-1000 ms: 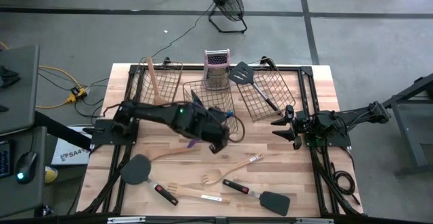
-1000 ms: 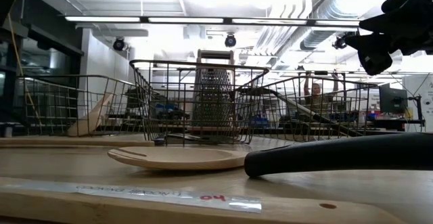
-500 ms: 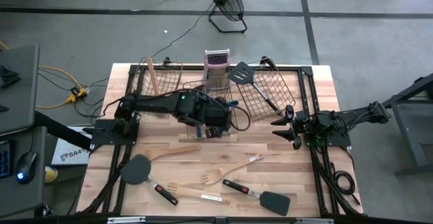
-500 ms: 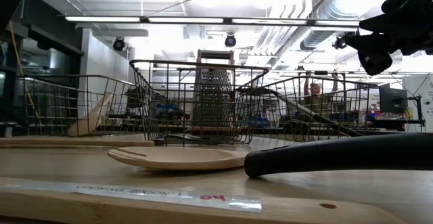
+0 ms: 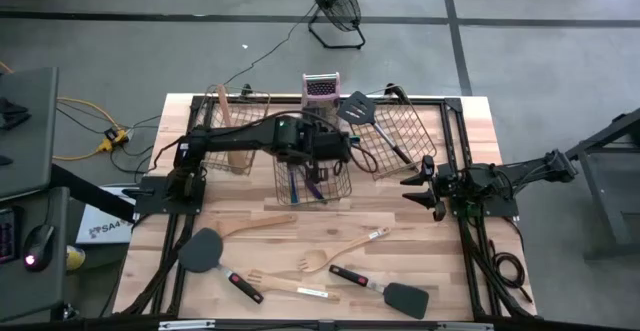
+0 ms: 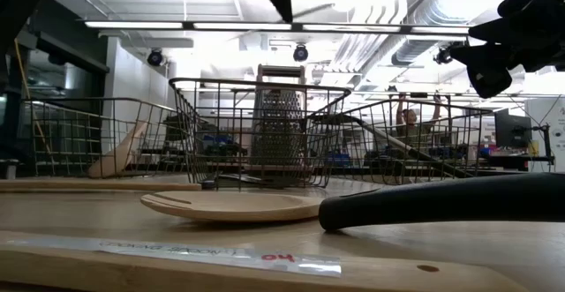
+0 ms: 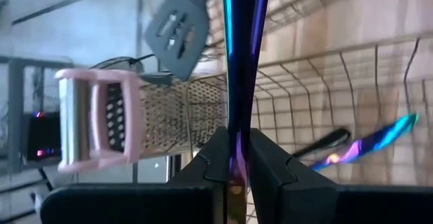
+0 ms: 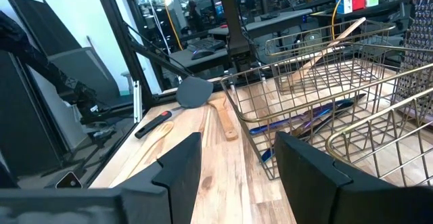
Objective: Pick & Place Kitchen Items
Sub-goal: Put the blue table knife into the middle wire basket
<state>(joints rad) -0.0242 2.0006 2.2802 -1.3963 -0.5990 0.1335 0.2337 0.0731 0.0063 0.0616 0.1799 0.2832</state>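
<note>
Over the middle wire basket (image 5: 312, 176) in the high view, the left gripper (image 5: 335, 151) hovers just in front of the box grater (image 5: 320, 93), while the right gripper (image 5: 418, 183) waits to the basket's right with jaws released, and wooden utensils (image 5: 335, 254) and black spatulas (image 5: 207, 253) lie on the table (image 5: 480, 131) in front of the basket. Past the left arm's own fingers (image 7: 203, 166) in the left wrist view, the jaws are clenched on a slim iridescent purple-blue piece of cutlery (image 7: 242, 55) beside the grater, with another iridescent piece (image 7: 369, 143) lying inside the basket.
</note>
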